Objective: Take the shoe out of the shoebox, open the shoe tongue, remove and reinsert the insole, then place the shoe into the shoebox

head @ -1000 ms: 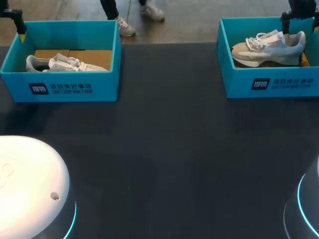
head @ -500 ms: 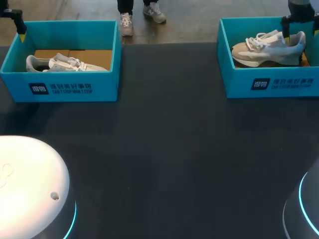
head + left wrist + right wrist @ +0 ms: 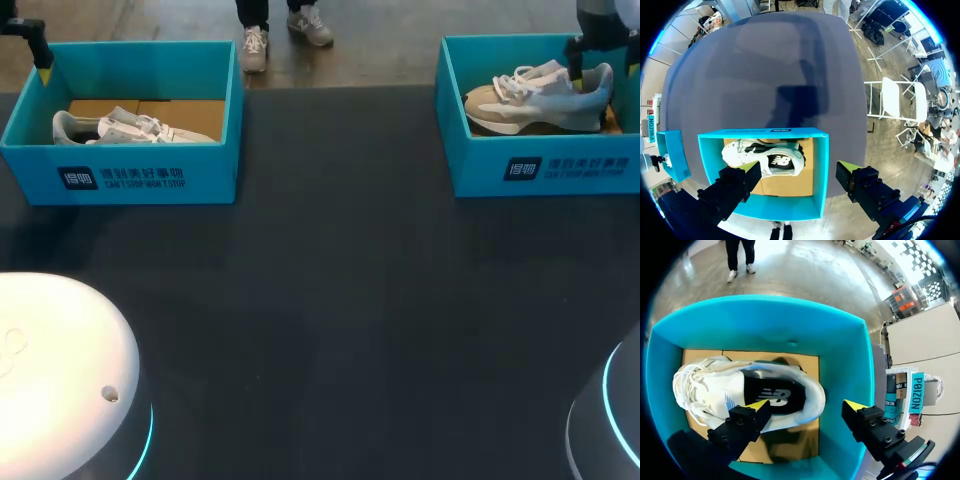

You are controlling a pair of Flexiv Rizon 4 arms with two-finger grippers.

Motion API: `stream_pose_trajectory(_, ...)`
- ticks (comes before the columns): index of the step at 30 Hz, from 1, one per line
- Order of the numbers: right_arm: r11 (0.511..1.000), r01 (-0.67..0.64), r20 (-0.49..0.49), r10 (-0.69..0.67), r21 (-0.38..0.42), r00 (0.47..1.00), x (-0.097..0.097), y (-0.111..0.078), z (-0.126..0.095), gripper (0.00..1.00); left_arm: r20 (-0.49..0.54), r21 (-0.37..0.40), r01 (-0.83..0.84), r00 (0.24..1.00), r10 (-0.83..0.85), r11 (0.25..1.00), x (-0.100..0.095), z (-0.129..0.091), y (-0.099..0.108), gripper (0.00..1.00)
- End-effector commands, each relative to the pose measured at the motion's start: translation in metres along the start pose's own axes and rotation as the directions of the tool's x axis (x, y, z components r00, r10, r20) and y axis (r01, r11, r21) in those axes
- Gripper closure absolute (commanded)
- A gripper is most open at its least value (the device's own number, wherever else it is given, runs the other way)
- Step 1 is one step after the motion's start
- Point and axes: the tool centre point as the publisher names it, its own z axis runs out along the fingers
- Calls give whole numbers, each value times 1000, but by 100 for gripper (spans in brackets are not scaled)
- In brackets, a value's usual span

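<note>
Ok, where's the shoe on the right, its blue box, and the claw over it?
right shoe [image 3: 535, 100]: head view, middle of its side.
right shoebox [image 3: 480, 165]: head view, on its front wall.
right claw [image 3: 807, 406]: right wrist view, midway between its yellow tips.

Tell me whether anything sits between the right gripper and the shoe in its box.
Nothing visible does. The right gripper is open above the heel end of the shoe, and the box has no lid, with only the shoe inside.
</note>
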Motion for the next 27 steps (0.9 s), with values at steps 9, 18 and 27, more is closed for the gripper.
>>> stream_pose_trajectory(9,1000,-6,6,6,-4,1000,-10,9,-6,8,-1,-2,-1,1000,1,1000,0,0,-1,0)
stream_pose_trajectory(18,1000,-3,-1,3,10,1000,-13,10,-1,11,-1,-2,-1,1000,1,1000,0,0,-1,0)
stream_pose_trajectory(27,999,17,-15,-16,41,1000,-10,11,10,30,-1,-2,-1,1000,1,1000,0,0,-1,0)
